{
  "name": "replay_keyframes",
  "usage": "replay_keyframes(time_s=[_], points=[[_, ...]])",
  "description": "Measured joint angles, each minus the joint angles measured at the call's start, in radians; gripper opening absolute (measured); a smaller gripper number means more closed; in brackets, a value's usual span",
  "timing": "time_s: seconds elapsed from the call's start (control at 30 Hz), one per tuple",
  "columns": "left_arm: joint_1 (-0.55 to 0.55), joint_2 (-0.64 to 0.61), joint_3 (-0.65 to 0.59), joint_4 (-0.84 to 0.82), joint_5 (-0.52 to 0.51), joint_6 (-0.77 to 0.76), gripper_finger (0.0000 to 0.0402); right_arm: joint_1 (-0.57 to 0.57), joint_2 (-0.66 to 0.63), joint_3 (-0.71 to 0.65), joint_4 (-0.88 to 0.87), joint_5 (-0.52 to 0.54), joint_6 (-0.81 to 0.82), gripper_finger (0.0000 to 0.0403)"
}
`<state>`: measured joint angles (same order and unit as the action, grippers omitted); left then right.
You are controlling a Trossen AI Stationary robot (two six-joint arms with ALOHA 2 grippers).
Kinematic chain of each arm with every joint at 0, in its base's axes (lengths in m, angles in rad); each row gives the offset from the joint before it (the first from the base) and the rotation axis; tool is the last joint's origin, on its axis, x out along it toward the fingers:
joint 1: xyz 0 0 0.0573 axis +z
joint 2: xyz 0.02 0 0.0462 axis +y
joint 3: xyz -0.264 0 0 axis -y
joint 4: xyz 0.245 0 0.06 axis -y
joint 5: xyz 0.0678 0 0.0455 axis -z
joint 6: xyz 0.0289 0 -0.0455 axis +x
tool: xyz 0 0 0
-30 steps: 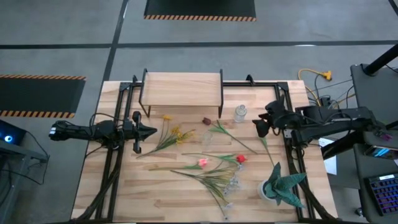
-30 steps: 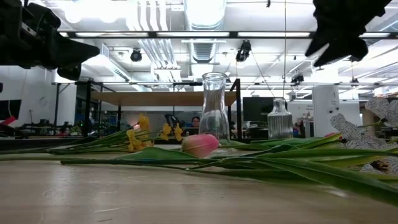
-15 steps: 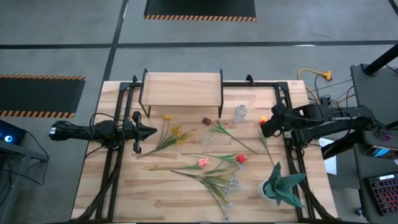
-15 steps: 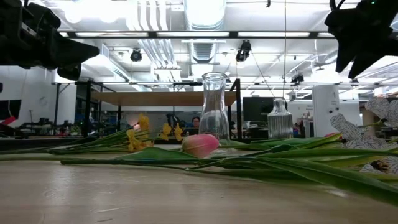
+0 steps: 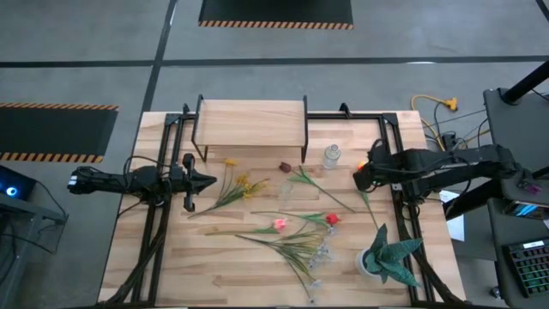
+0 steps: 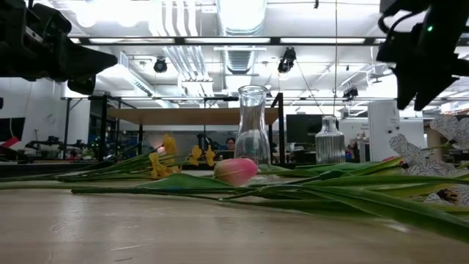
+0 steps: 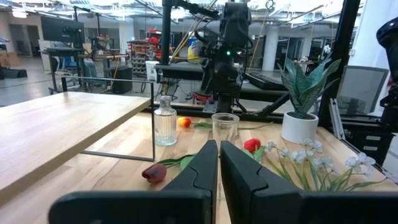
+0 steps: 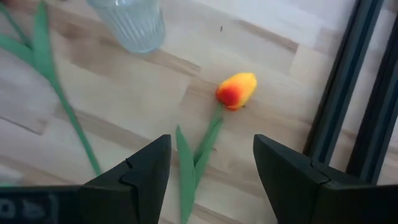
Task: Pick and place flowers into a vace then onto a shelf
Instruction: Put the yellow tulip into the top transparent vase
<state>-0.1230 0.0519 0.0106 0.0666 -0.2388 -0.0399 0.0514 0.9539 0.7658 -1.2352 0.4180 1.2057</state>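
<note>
Flowers lie scattered on the tabletop: yellow ones (image 5: pixel 238 187), a pink tulip (image 5: pixel 279 224), a red one (image 5: pixel 331 219), a maroon one (image 5: pixel 284 166) and white blossoms (image 5: pixel 319 255). A clear vase (image 5: pixel 286 190) and a ribbed glass bottle (image 5: pixel 331 156) stand upright. The shelf (image 5: pixel 251 123) stands at the far edge. My right gripper (image 5: pixel 360 178) hovers open over an orange-yellow tulip (image 8: pixel 236 91), its fingers on either side of the stem (image 8: pixel 208 140) without touching it. My left gripper (image 5: pixel 208 180) is shut and held above the table's left side.
A teal spiky potted plant (image 5: pixel 388 255) stands at the near right corner. Black frame rails (image 8: pixel 339 106) run close beside the orange tulip on the right. Long green stems (image 6: pixel 293 187) cross the middle of the table.
The right gripper has swung a little toward the table's right edge and come back, ending slightly lower and over the orange tulip. The flowers and vases have not moved.
</note>
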Motion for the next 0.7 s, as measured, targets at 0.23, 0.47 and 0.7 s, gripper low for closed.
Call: replay_keyframes(time_s=[0.23,0.47,0.7], points=[[0.0,0.0,0.0,0.0,0.0,-0.003,0.0002,-0.001,0.14,-0.005,0.035,-0.017,0.0,0.0219],[0.0,0.0,0.0,-0.002,0.0,-0.003,0.0002,-0.059,0.246,-0.011,0.04,-0.104,-0.002,0.0219],[0.0,0.0,0.0,-0.004,0.0,-0.003,0.0002,-0.114,0.309,-0.021,0.083,-0.109,-0.012,0.0219]])
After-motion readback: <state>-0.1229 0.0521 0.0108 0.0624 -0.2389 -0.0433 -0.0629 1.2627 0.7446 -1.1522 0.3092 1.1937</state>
